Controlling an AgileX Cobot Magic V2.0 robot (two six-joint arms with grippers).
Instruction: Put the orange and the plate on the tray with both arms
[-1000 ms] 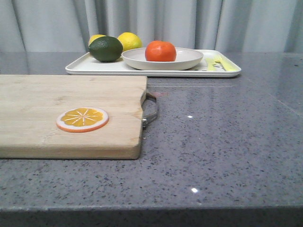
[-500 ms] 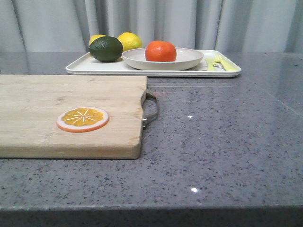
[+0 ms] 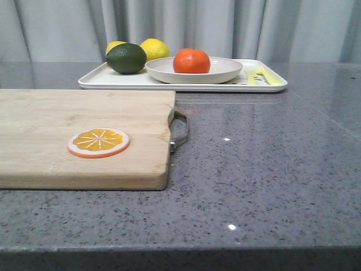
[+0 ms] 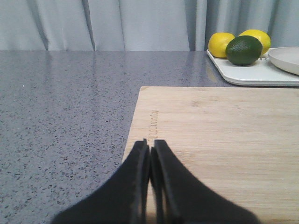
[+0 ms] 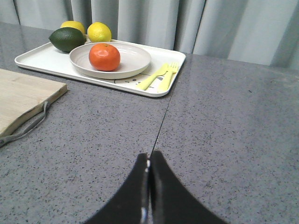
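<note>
Orange in the plate, plate on the tray, both grippers clear.

The orange (image 3: 191,61) sits inside the plate (image 3: 220,73), which rests on the white tray (image 3: 96,81) beside a lime (image 3: 126,58) and two lemons (image 3: 154,49). The left gripper (image 4: 152,156) hovers over the cutting board (image 3: 45,121), jaws pressed together and empty; the right gripper (image 5: 149,165) hangs above bare countertop (image 3: 265,164), jaws likewise closed.

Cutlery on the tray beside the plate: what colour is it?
Pale yellow cutlery, lying on the white tray; the right wrist view shows it best.
</note>
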